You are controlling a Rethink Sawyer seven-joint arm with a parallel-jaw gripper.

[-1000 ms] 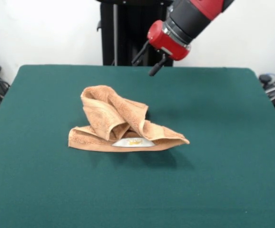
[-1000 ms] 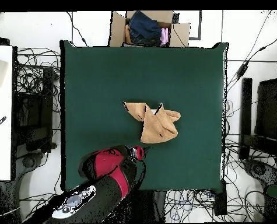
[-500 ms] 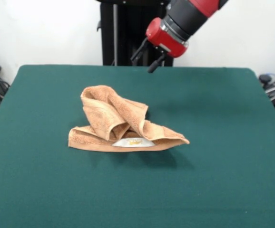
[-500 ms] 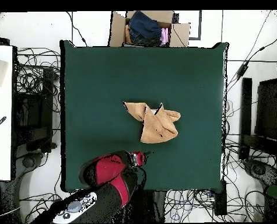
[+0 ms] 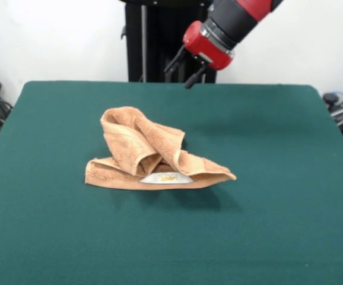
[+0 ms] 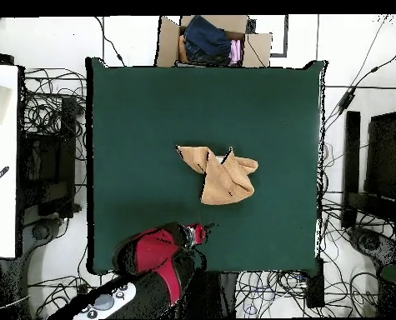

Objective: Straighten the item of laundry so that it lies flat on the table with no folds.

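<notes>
Arm [image 5: 234, 24] has drawn back from the unmoved towel [image 5: 151, 157] (still crumpled).

Bare green tabletop [image 5: 290, 225] on every side of the crumpled towel [image 5: 151, 155], the only thing standing on it. Towel bunched into raised folds near the middle, well apart from all four edges. Gripper [image 5: 185, 69] high over the far edge, well clear of the towel, fingers [image 5: 190, 81] spread. Cardboard box [image 6: 213, 40] of clothes just off the tabletop's opposite edge.
</notes>
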